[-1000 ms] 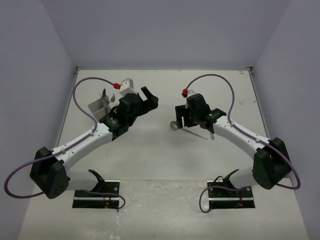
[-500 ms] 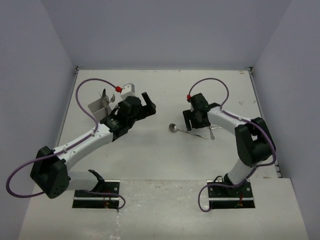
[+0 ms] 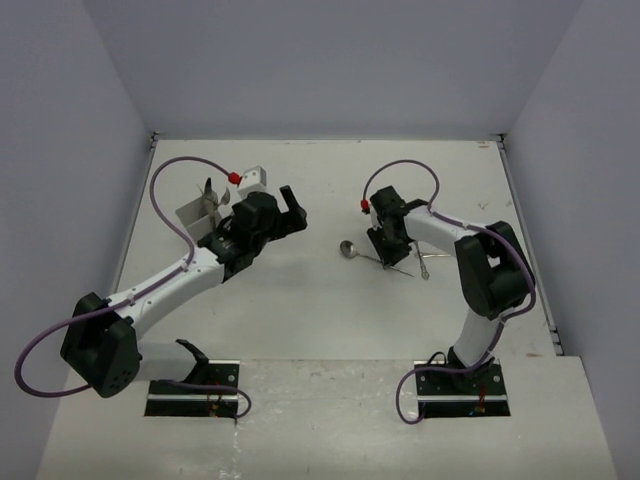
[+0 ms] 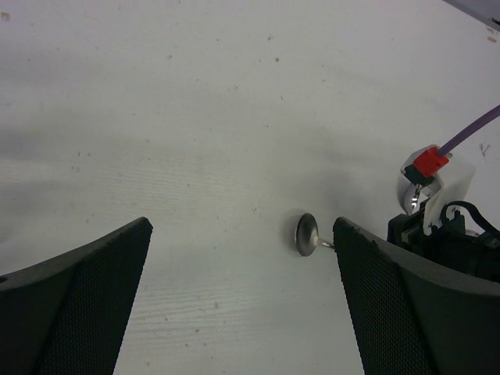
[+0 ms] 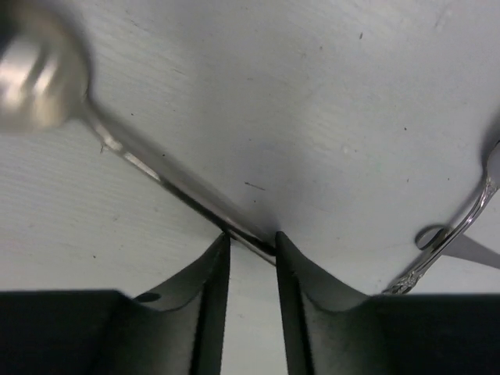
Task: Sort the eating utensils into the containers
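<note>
My gripper (image 5: 251,241) pinches the spoon (image 5: 148,168) by its handle, fingers nearly together. Its bowl sits blurred at upper left over the white table (image 5: 312,94). A second utensil (image 5: 451,238) with an ornate handle lies apart at right

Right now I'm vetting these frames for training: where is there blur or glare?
Right wrist: the bowl of the shiny silver metal spoon is defocused and glary, its handle sharper. Left wrist: sharp throughout, that spoon included. Top external: even light, faint shadows.
</note>
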Available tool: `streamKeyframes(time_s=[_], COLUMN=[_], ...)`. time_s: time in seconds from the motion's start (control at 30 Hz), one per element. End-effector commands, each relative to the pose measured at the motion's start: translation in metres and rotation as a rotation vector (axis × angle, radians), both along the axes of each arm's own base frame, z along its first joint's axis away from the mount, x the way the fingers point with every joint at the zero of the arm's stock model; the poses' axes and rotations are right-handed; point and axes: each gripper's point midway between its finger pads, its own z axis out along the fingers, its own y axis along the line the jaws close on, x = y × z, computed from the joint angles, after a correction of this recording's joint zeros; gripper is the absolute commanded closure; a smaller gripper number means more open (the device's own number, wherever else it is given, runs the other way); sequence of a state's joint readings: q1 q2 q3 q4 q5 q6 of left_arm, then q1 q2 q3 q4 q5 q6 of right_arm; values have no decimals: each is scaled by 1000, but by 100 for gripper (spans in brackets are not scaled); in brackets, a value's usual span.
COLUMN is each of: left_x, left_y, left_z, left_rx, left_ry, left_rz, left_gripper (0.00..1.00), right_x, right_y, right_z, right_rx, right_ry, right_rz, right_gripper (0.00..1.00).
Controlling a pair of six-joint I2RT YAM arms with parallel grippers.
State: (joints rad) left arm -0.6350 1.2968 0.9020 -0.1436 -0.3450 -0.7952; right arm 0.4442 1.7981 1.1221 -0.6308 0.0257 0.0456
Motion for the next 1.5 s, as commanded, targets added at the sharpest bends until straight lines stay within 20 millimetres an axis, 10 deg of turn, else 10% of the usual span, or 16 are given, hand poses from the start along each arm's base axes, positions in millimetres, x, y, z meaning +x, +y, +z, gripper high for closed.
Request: streamKeyframes(time_s=[0.0, 0.2, 0.8, 1.07, 1.33, 1.47], left_x=[7, 9, -4, -10, -15, -20], left_y=[6, 11, -64, -66, -50, -41], left_z=[4, -1, -19, -49, -46, -47], left_rx=[7, 7, -219, -208, -139, -124], left_ry=[-29, -26, 31, 132, 91, 94], left_rz=[14, 16, -315, -314, -303, -279], left_gripper=[0, 0, 0, 0, 0, 0], right_x=[2, -10, 6, -10, 5, 6], right_y=[3, 6, 109, 93, 81, 81], right_z=[2, -2, 109, 66, 39, 24], right_rx=[-41, -110, 564, 431, 232, 150], right_ry=[14, 31, -286, -204, -231, -203], right_rz=[40, 67, -15, -80, -24, -17], right_gripper=[70, 100, 100, 100, 57, 52])
